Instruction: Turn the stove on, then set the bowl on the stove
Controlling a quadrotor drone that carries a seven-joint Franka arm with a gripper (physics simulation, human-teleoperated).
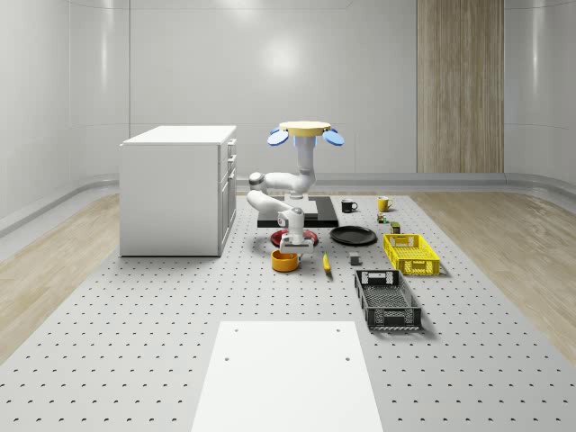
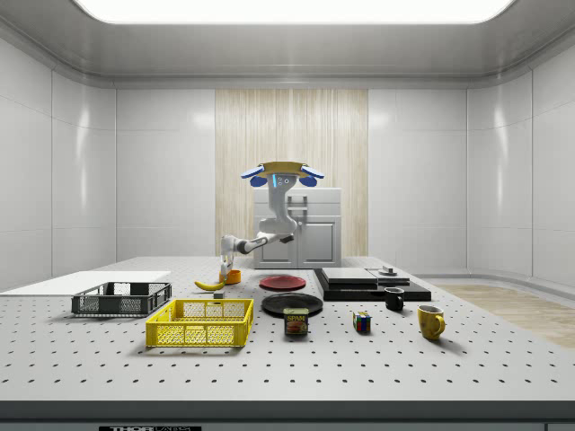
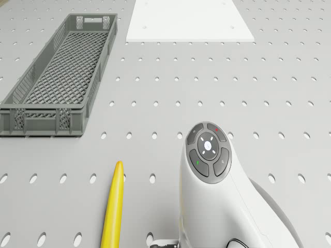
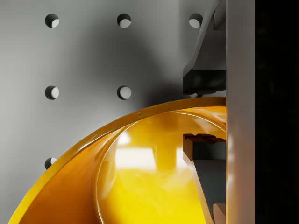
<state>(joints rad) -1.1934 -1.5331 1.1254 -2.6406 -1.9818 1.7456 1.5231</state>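
1. Because the task turns on it, the glossy orange-yellow round bowl (image 1: pixel 284 261) comes first. It sits on the perforated grey table (image 1: pixel 135 342) just left of the whole-scene view's centre, apart from the flat black slab stove (image 1: pixel 317 212) behind it.
2. The bowl looks rigid, light and smooth-glazed, so probably slippery. Its thin upright rim seems the only place to pinch, and a firm, level hold would keep it from swinging.
3. The white two-finger gripper (image 1: pixel 294 243) hangs directly over the bowl. In the wrist view its dark fingers (image 4: pixel 203 81) stand parted, one outside the rim and one inside, with the wall between them and apparently not yet squeezed.
4. The quadrotor drone with blue rotors (image 1: pixel 304 131) hovers above the stove at the frame's centre, with its arm bent down towards the bowl.
5. Whether the stove is switched on cannot be told.
6. Counted left to right across the whole-scene view:
   - one white drawer cabinet (image 1: pixel 175 191);
   - one white flat board (image 1: pixel 292 373);
   - one bowl;
   - one stove;
   - two plates, a red round plate (image 1: pixel 306 238) and a black round plate (image 1: pixel 353 236);
   - one yellow banana (image 1: pixel 326 263);
   - two mugs, a black mug (image 1: pixel 348 206) and a yellow mug (image 1: pixel 382 203);
   - two crates, a grey mesh crate (image 1: pixel 387 301) and a yellow mesh basket (image 1: pixel 410 254).
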